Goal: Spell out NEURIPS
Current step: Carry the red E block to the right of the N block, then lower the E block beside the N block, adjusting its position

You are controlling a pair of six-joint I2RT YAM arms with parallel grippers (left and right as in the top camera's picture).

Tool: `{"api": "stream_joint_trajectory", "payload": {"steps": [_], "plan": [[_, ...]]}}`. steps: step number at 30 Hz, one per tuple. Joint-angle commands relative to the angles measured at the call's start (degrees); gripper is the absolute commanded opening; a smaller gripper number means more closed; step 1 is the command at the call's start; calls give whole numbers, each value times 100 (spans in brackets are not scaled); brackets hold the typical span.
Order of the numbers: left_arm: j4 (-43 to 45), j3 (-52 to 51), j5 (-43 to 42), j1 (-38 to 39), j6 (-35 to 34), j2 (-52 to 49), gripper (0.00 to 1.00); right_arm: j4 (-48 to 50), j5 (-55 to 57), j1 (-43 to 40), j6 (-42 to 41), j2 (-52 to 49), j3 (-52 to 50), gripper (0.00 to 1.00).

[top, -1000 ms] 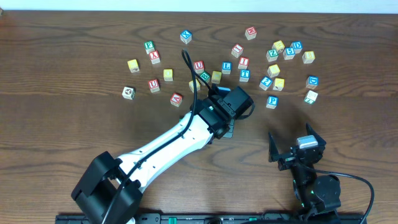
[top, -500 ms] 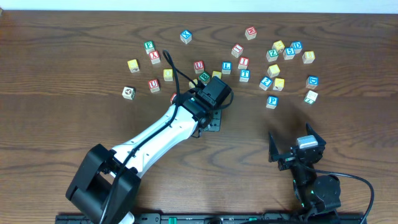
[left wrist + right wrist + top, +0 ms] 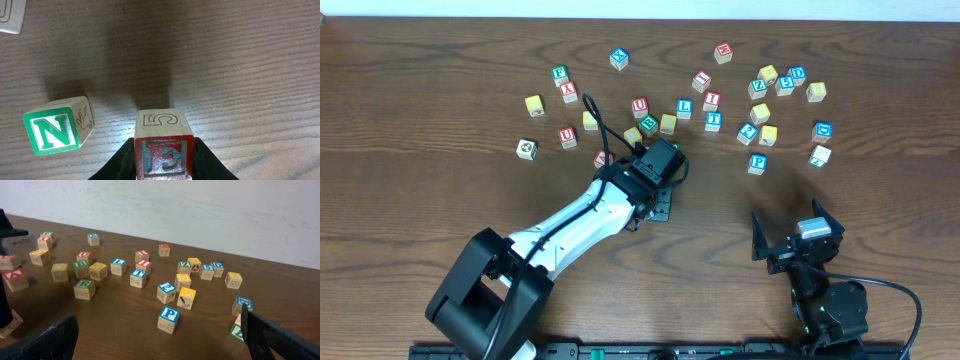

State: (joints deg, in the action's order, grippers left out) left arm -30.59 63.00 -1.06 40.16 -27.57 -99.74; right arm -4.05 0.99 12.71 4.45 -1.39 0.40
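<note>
**Left fingers point(image 3: 120, 169) pinching the E cube point(image 3: 163, 150), second letter of seven**

The left fingers are gripping the red E cube by its sides, holding it just right of the green N cube point(image 3: 57, 131), which is sitting alone on the surface point(image 3: 240, 75) with a gap between the two. Whether the E is touching down I cannot tell. The right fingers point(image 3: 50, 337) are resting spread wide, holding nothing. Five letters are waiting in the scatter: two red U cubes point(image 3: 639, 105), one green R cube point(image 3: 649, 125), one red I cube point(image 3: 712, 100) and one blue P cube point(image 3: 757, 163). No S is reading clearly. Roughly twenty-eight loose cubes are lying scattered.
</note>
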Motion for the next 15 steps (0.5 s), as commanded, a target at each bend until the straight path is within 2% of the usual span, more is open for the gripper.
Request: {"api": "stream_joint_trajectory", "payload": {"steps": [1, 8, 15], "plan": [[15, -17, 20, -149, 35, 83, 8, -24, -28, -31, -11, 26, -9, 99], [13, -55, 17, -501, 105, 83, 8, -26, -28, -31, -11, 26, -9, 99], [15, -133, 17, -533, 205, 76, 8, -26, -28, -31, -11, 26, -9, 99]]}}
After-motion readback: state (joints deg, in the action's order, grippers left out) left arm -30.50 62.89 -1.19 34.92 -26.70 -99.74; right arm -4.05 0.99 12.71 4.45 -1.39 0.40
